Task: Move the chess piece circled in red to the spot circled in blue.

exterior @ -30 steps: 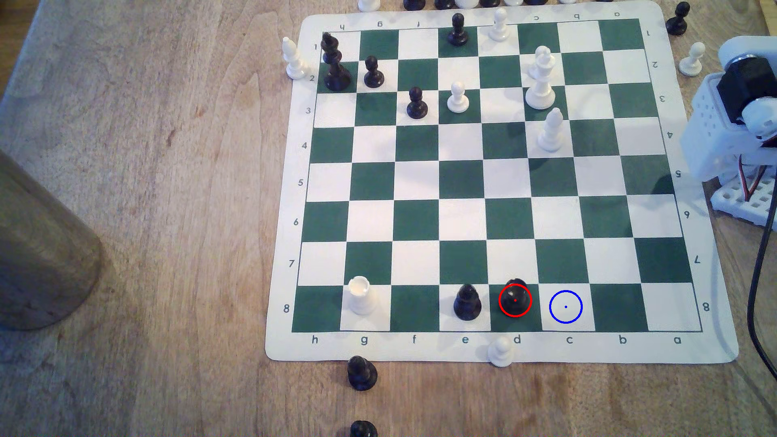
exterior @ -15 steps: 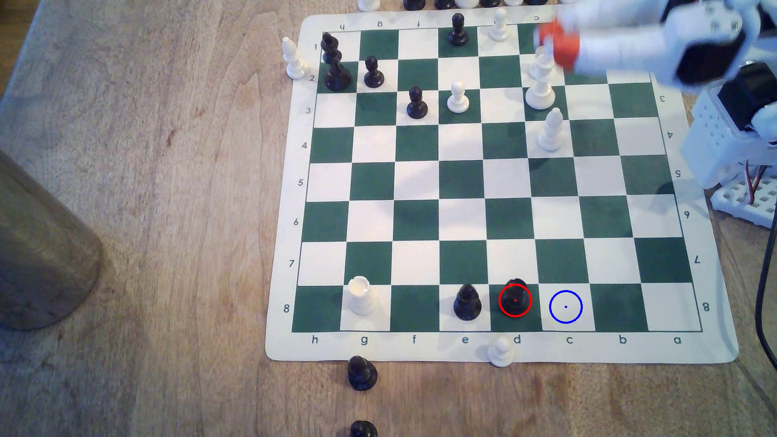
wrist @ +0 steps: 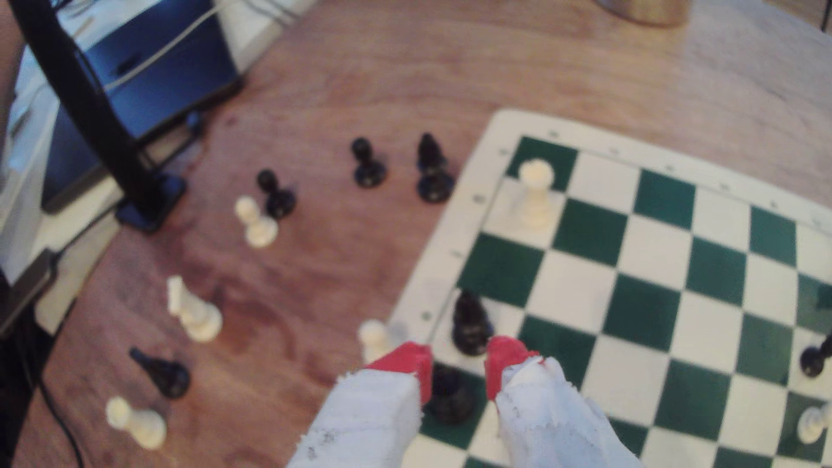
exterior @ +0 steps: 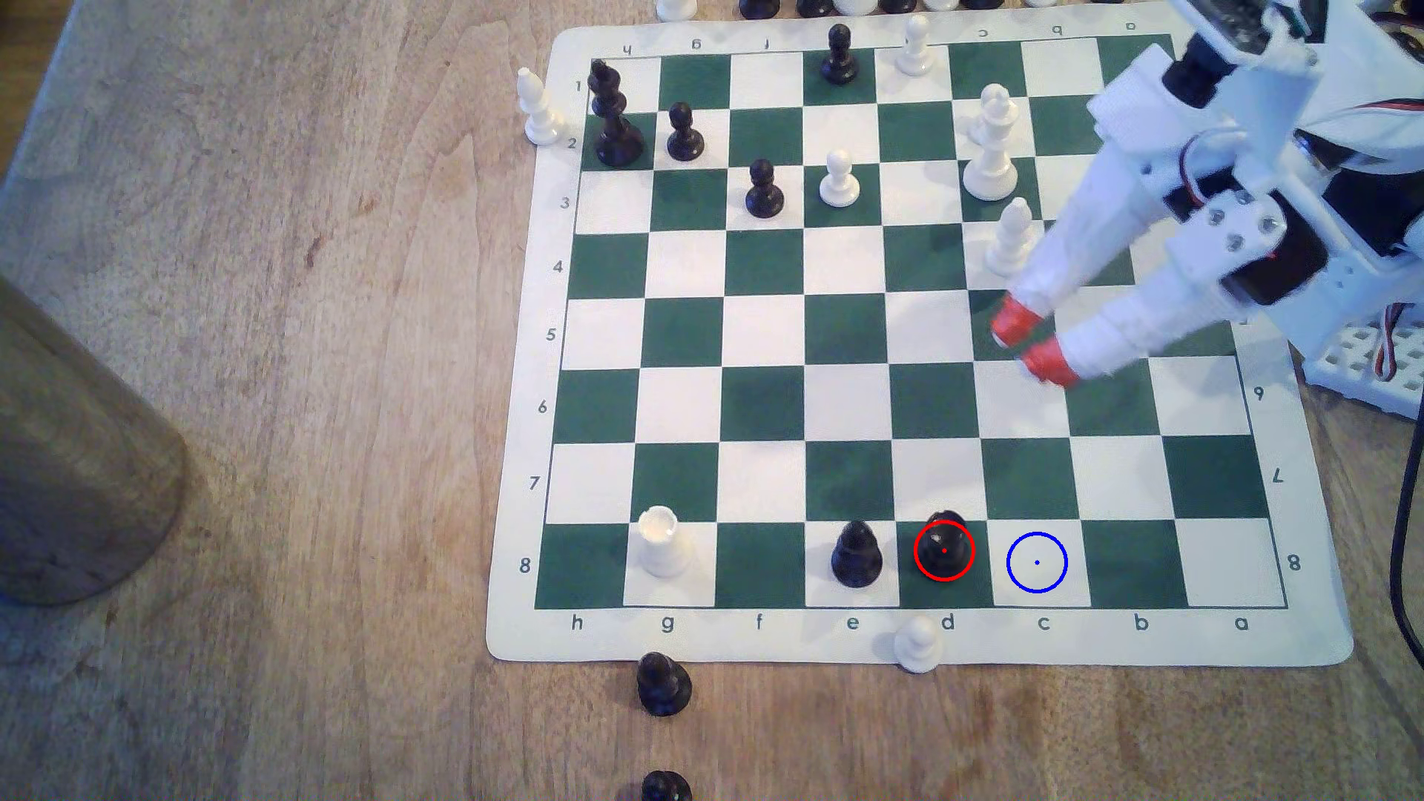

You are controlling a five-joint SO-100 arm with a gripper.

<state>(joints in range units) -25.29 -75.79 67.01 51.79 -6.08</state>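
While the black rook [exterior: 944, 543] waits on d8, the gripper [exterior: 1029, 346] hangs spread and empty above c5, lined up for it.

Green-and-cream vinyl chess board [exterior: 1302, 639] on wooden surface [exterior: 308, 385]. Stout black rook-like chess piece [exterior: 945, 547], row 8, between pointed-top black piece [exterior: 856, 556] at exterior view's left and blue-ringed cream square [exterior: 1037, 563] at right.

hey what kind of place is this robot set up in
Probably a home or hobby desk, not a factory: a wooden tabletop, a roll-up chess mat with captured pieces alongside, and a small arm whose open gripper hangs over it.
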